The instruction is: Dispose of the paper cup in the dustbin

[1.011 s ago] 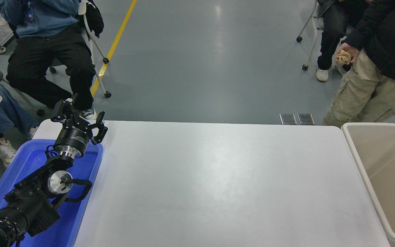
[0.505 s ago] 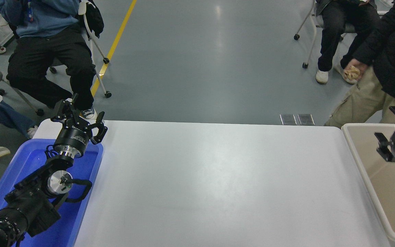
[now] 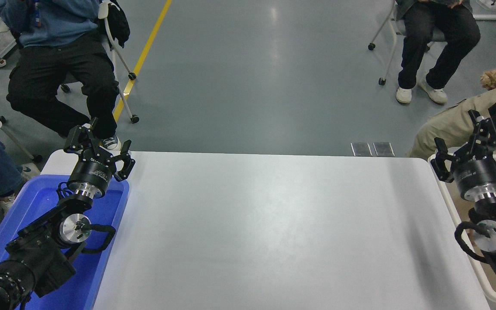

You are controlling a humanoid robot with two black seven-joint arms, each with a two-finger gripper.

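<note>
The paper cup is not in view; nothing lies on the white table (image 3: 274,224). My right gripper (image 3: 460,138) is open and empty, raised at the right edge over the far-left corner of the beige dustbin (image 3: 447,201). The right arm hides most of the dustbin; only part of its left rim shows. My left gripper (image 3: 99,145) is open and empty, parked over the blue tray (image 3: 41,199) at the lower left.
A person in beige trousers (image 3: 450,122) stands just behind the dustbin and holds a crumpled brownish wad (image 3: 489,79). Other people sit on wheeled chairs (image 3: 121,64) at the far left and far right.
My right arm has come in from the right edge and risen over the dustbin's left rim, gripper open. The standing person has stepped back to the right. The left arm has not moved.
</note>
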